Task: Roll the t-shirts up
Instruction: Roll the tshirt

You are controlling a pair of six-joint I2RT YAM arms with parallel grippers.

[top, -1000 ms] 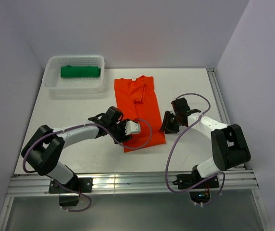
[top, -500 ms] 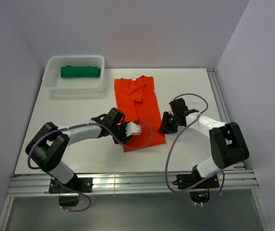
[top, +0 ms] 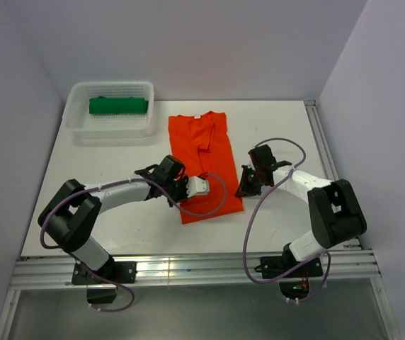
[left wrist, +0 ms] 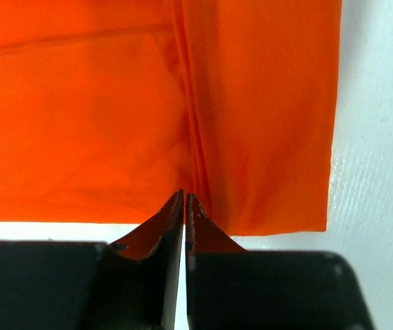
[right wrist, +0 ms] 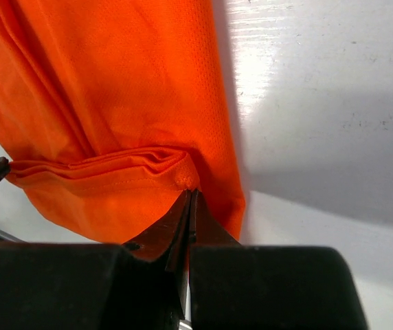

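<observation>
Tabletop (top: 117,219), white between lilac walls (top: 188,49), holds orange t-shirt (top: 213,156); left pincer (left wrist: 185,199) and right pincer (right wrist: 191,196) closed at its edges.

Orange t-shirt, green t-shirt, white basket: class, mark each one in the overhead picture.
orange t-shirt (top: 213,152), top view, middle of its folded cloth.
green t-shirt (top: 117,105), top view, middle of the bundle.
white basket (top: 112,132), top view, its near wall.

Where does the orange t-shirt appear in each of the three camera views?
Top external: the orange t-shirt lies at the middle of the white table.
Left wrist: it fills the upper two thirds.
Right wrist: it covers the upper left.
Shared landmark: the white table along the shirt's edge, at the right in both wrist views.
</observation>
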